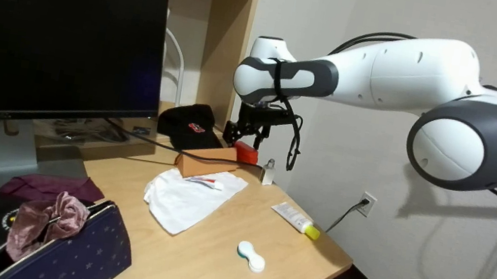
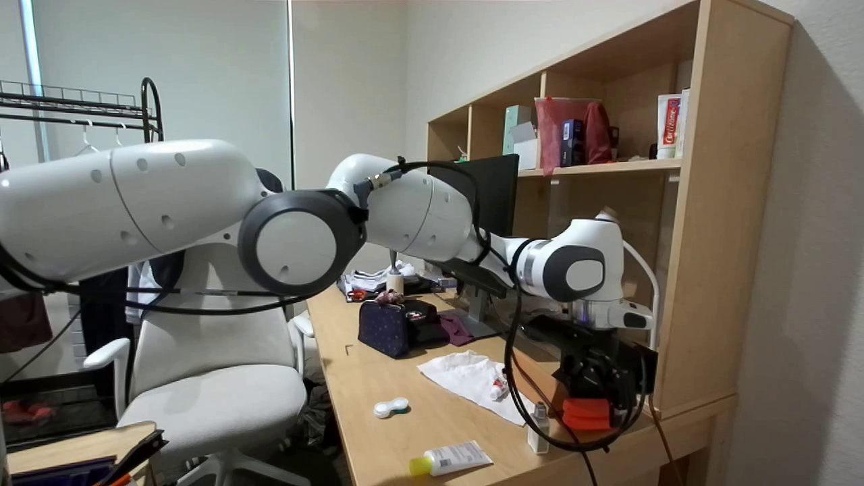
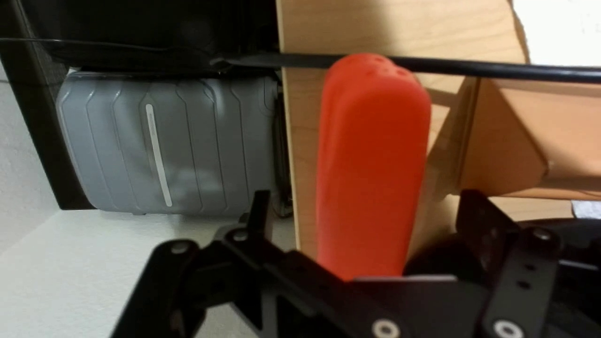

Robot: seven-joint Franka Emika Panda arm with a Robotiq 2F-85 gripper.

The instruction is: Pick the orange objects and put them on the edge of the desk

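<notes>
Roughly parallel to the desk edge (image 3: 300,141), red-orange piece (image 3: 373,173) between wide-apart fingers (image 3: 475,220), rounded end toward the cable (image 3: 469,67).

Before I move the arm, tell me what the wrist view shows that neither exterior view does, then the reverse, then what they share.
Only the wrist view: a grey ribbed suitcase past the edge of the desk.

Only the exterior views, both of them: the white contact lens case, the yellow-capped tube, the navy star-patterned pouch and the black monitor.

All three share: the desk, the chunky red-orange object, the tan case, the white cloth (just part of it in the wrist view) and the tool.
</notes>
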